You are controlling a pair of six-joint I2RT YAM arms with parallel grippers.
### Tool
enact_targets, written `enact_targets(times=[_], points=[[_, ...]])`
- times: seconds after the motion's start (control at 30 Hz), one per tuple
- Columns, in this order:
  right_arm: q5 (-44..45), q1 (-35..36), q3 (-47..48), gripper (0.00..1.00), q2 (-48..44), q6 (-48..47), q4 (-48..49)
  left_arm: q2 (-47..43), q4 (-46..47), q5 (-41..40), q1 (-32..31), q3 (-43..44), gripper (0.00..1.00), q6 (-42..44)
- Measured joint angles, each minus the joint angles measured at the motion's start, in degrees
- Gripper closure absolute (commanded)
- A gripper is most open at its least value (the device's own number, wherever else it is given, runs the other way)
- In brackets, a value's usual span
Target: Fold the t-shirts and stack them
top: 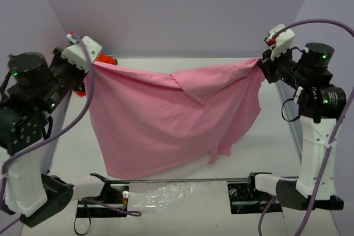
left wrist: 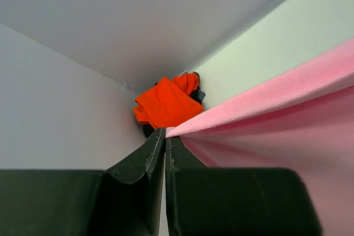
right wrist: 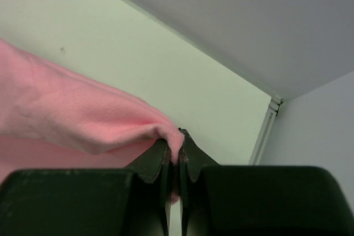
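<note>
Shut tight, left gripper (left wrist: 166, 132) and right gripper (right wrist: 180, 136) each pinch an upper corner of the pink t-shirt (top: 166, 120), stretched between them above the table (top: 72, 156), its lower edge sagging toward the near edge; soft, light, floppy cloth, probably best held by corners; orange t-shirt (left wrist: 166, 103) crumpled in the far-left corner.

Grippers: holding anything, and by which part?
Both pinch the pink t-shirt, stretched between them: left gripper at one top corner of the hanging cloth, right gripper at the other.
</note>
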Motion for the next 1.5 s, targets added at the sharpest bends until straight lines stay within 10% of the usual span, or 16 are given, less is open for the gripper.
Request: enact_targets(times=[0.77, 0.83, 0.9, 0.97, 1.13, 1.5], points=[[10.8, 6.5, 3.0, 1.0, 55.6, -2.0, 22.1, 59.8, 20.2, 3.8, 11.6, 6.4, 1.0, 0.0], [12.6, 6.1, 6.2, 0.75, 60.4, -2.0, 22.8, 63.5, 21.6, 2.9, 11.8, 9.0, 0.98, 0.0], [14.5, 5.6, 10.2, 0.19, 64.7, -1.5, 23.5, 66.4, 23.1, 1.9, 12.0, 11.8, 0.89, 0.0], [16.6, 5.4, 12.4, 0.0, 67.3, -1.1, 24.9, 68.5, 24.5, 0.8, 12.3, 14.1, 0.42, -0.2], [22.8, 5.2, 14.7, 0.0, 68.9, -1.5, 27.5, 71.1, 28.3, -2.8, 12.5, 16.9, 0.2, -1.9], [43.3, 7.6, 17.5, 0.0, 67.3, -2.8, 41.5, 67.8, 30.2, -6.8, 12.5, 23.1, 0.31, -7.6]])
